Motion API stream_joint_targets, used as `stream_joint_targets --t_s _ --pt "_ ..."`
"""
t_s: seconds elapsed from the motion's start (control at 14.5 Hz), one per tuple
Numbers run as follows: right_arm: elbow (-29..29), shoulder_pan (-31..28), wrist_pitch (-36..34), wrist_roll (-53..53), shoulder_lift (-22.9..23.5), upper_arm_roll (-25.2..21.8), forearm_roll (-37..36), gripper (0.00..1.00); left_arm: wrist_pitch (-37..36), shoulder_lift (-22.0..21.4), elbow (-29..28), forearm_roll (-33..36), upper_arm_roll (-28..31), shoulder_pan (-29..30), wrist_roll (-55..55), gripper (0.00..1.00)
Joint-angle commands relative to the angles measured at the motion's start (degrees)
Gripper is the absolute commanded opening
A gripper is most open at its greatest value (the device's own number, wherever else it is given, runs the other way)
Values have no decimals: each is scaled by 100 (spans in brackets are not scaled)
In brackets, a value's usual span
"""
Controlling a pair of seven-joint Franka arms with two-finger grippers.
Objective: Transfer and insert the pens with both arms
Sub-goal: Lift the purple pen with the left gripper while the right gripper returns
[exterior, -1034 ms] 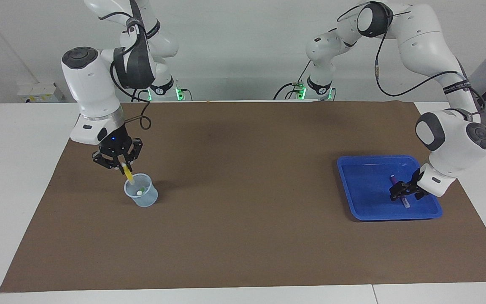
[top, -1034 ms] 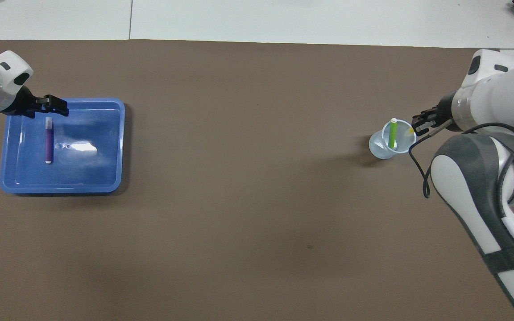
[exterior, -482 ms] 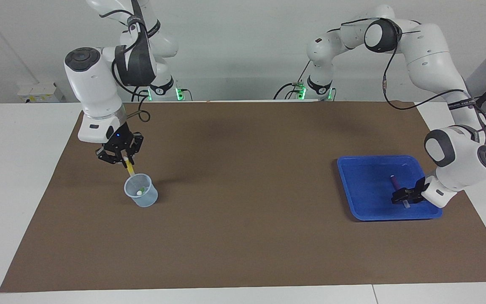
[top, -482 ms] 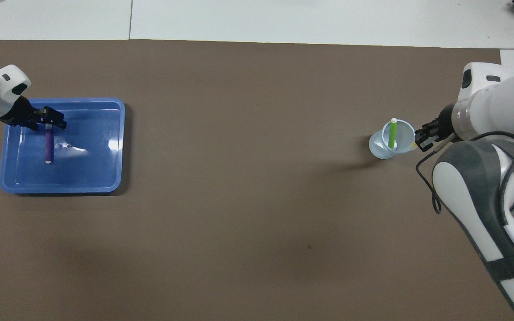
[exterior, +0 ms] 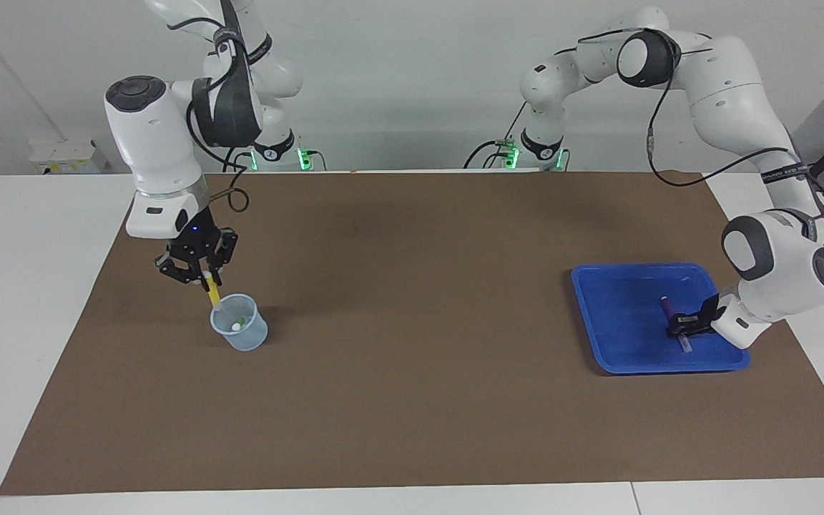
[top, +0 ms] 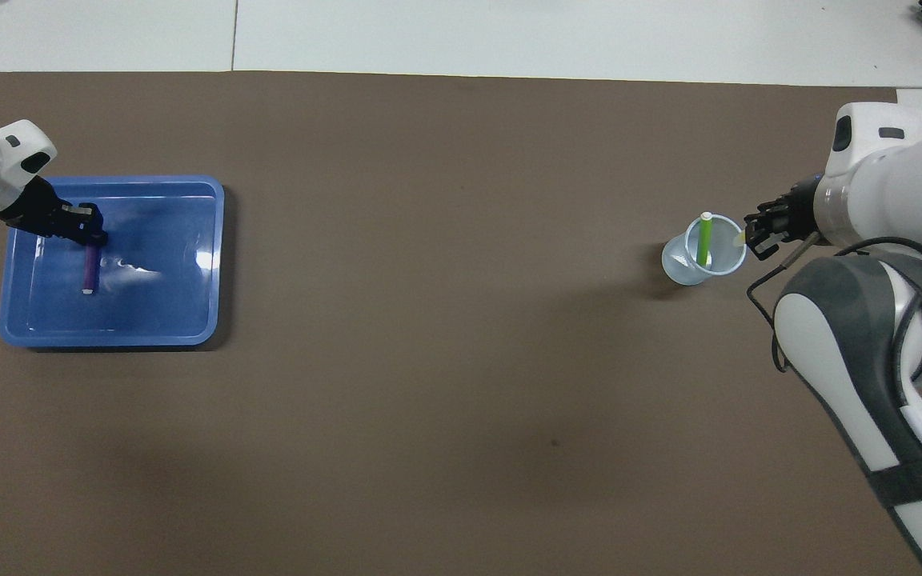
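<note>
The bench (exterior: pixel 40 322) carries a brown mat (exterior: pixel 412 372) that covers most of its top. The two white arms come in over it, the right arm (exterior: pixel 162 157) at its own end of the mat and the left arm (exterior: pixel 777 250) bent low at the other end. A blue tray (exterior: pixel 619 350) lies on the mat toward the left arm's end, and a small clear cup (exterior: pixel 240 332) stands toward the right arm's end, well apart from the tray. The left claw (exterior: pixel 682 327) is down inside the tray, on the whitish-capped part of the purple pen (top: pixel 90 268), which lies flat on the tray floor; the pen's purple body sticks out from the claw toward the robots, and a short whitish tip shows on the claw's other edge. Its fingers look drawn in against the pen, but whether they have fully clamped it I cannot tell. The right claw (exterior: pixel 204 277) hangs just above the cup, at the rim's edge on the robots' side, closed on the upper end of the yellow pen (exterior: pixel 212 293), which slants down from the fingertips with its lower end at the cup's rim. The green pen (top: pixel 703 238) already stands in the cup, leaning, whitish cap end down.
</note>
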Motion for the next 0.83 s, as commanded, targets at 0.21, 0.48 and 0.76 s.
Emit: stream_joint_targets --t_s 0.21,0.48,0.76 --pt "-310 97 272 -153 -127 19 53 0 -1010 -27 166 -516 -35 -144 -229 0" --pt "-425 106 491 -162 -109 19 53 0 -1987 -220 308 -1009 -122 -443 -2135 0" --pt "-486 203 571 -162 -48 19 62 0 -2392 -317 308 -2282 -131 -391 -3357 0"
